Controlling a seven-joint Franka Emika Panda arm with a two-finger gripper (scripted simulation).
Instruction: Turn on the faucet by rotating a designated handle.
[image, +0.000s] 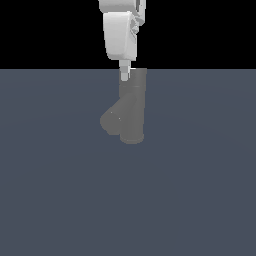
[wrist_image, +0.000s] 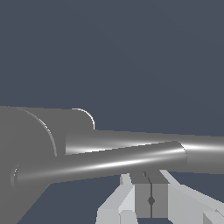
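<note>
arm: cut off at top | handle: hidden in exterior view

Both renders are dim and flat, with no blur, no lens distortion and hard, slightly jagged edges. In the exterior view the dull grey faucet barely stands out from the slate-blue floor and casts no visible shadow, beneath a pure black background. In the wrist view, bright streaks of glare run along the handle and the rod behind it.
</note>
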